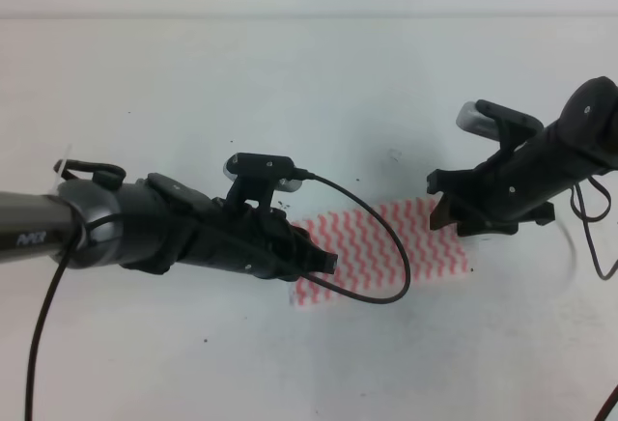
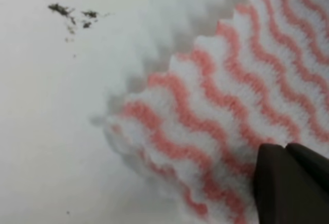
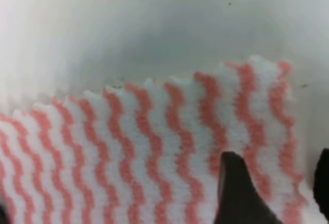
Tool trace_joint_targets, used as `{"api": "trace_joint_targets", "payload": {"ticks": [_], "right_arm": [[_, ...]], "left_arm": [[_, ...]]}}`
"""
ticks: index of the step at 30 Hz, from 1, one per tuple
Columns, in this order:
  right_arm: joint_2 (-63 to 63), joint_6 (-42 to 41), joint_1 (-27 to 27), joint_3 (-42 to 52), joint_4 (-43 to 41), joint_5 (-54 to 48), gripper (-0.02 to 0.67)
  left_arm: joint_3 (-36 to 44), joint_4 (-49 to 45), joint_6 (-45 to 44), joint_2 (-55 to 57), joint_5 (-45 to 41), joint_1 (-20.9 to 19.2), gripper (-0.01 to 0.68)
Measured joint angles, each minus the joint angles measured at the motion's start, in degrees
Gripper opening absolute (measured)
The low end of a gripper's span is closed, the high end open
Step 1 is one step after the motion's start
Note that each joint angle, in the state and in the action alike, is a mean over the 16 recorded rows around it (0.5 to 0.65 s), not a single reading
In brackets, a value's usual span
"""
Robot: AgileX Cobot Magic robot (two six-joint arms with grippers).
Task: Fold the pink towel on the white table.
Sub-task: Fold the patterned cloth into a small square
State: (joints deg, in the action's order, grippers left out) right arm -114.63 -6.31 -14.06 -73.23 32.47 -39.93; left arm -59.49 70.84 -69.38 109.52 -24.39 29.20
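A: From high up, where is the pink towel?

B: Flat on the white desk, between the arms. The left claw is over its left end, the right claw over its right.

A: Left wrist view?

B: A dark fingertip over the towel's corner; whether it grips, I cannot tell.

A: Right wrist?

B: Two fingertips parted over the cloth's edge.

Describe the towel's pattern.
The pink towel is white with wavy pink-red zigzag stripes; clearest in the right wrist view.
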Motion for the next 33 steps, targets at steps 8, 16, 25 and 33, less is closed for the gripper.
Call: {"api": "trace_joint_targets", "payload": {"ticks": [8,16,25,33], "right_arm": [[-1.0,0.0,-0.8,-0.1,0.3,-1.2,0.306],[-1.2,0.1,-1.2,-0.2,-0.6,-1.6,0.22],[-1.4,0.3,-1.3,-0.7,-2.4,-2.1,0.05],[-0.9,0.3,-1.4,-3.3,-2.1,-3.8,-0.009]], "left_arm": [[0.0,0.0,0.0,0.1,0.0,0.0,0.006],[0.0,0.0,-0.1,0.0,-0.2,0.0,0.006],[0.0,-0.1,-0.1,0.0,-0.8,0.0,0.006],[0.0,-0.1,-0.1,0.0,-1.3,0.0,0.006]]}}
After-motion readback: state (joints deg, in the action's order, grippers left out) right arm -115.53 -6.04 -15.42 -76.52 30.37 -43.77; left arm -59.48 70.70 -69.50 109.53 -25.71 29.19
